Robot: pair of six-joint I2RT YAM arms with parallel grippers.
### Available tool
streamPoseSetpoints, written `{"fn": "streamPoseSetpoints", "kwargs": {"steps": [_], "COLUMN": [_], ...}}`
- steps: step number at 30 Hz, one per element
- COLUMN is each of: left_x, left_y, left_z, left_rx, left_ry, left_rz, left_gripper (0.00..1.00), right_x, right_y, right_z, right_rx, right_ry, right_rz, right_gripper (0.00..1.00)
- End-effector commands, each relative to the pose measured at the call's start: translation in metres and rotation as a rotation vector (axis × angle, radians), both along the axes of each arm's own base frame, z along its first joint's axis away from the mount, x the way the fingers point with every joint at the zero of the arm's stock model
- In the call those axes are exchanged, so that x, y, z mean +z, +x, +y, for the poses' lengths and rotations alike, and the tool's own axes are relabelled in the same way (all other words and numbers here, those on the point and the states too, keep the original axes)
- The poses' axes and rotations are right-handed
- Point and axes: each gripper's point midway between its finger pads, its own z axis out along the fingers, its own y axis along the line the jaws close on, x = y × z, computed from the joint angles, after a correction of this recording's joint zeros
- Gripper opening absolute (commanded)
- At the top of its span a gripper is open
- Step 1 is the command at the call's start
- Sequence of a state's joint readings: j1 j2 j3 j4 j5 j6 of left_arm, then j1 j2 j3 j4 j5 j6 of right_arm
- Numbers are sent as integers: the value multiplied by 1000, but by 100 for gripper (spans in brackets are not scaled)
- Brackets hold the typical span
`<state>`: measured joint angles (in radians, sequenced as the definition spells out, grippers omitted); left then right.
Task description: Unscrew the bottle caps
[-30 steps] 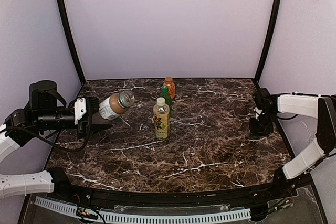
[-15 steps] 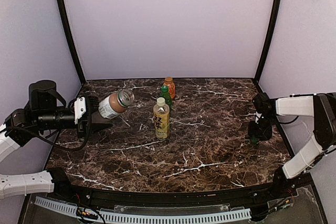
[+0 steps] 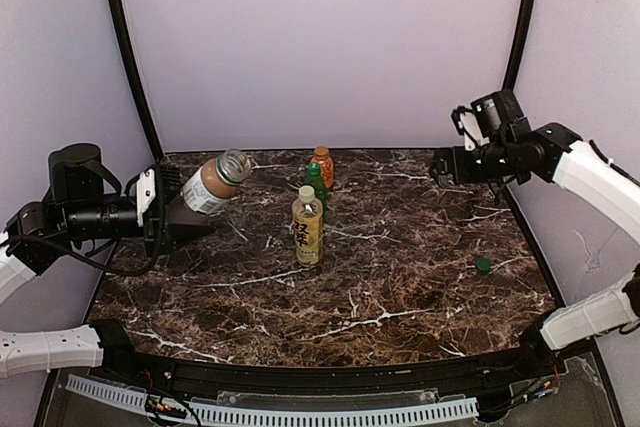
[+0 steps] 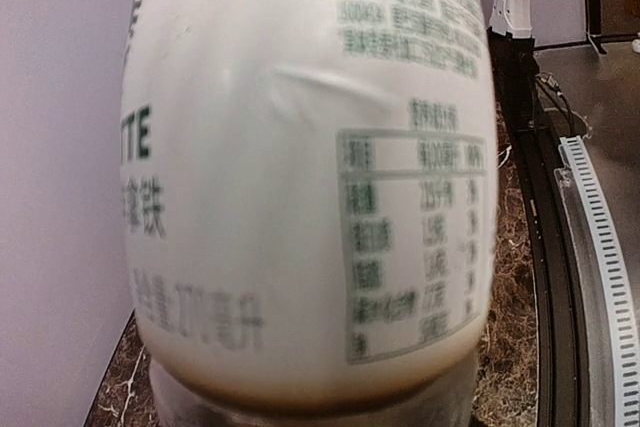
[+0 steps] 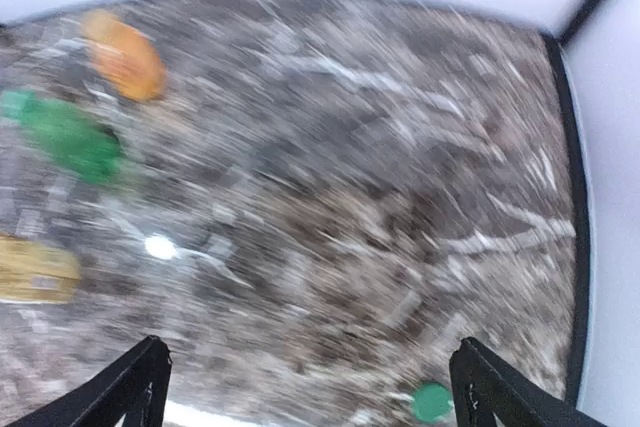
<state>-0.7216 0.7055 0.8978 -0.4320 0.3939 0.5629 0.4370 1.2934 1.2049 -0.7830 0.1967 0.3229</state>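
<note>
Steadiness counts: left jaws, clamped on the tilted clear plastic bottle with white label (image 3: 207, 188), must resist twisting while right jaws, spread empty, align on its top.

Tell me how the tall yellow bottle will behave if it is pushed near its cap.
The yellow bottle is tall, narrow and upright, so a high push would probably tip it rather than slide it. It looks nearly full, so it is likely heavy for its size. Falling backwards, it might hit the green bottle close behind.
</note>
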Motion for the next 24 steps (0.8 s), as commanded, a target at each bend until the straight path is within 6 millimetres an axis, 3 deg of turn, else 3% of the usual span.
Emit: {"fn": "streamPoseSetpoints", "kwargs": {"steps": [1, 3, 4, 6, 8, 12, 15, 18, 24], "left_x": [39, 46, 48, 58, 67, 82, 88, 88, 85], "left_y": [-18, -28, -30, -39, -45, -54, -56, -58, -58], "left_z": [-13, -16, -17, -20, -22, -27, -28, -29, -30], "left_rx": [-113, -167, -180, -232, -272, -348, -369, -387, -391], "left_ry": [-151, -196, -213, -252, -287, -330, -349, -355, -363], "left_rz": [35, 72, 100, 132, 159, 190, 198, 204, 217], "left_gripper": [1, 1, 1, 2, 2, 2, 2, 2, 2], "right_x": [165, 229, 250, 282, 296, 315, 323, 325, 322], "right_y": [-42, -101, -128, -170, -192, -225, -241, -248, -255], "right_z": [125, 181, 197, 222, 251, 317, 347, 368, 385], "right_rx": [518, 838, 954, 1121, 1244, 1456, 1541, 1579, 1623], "right_ry": [216, 406, 474, 597, 671, 767, 814, 848, 917], "right_rz": [-558, -827, -941, -1108, -1141, -1129, -1134, -1119, -1078], "right_gripper": [99, 99, 99, 99, 99, 98, 99, 95, 77]}}
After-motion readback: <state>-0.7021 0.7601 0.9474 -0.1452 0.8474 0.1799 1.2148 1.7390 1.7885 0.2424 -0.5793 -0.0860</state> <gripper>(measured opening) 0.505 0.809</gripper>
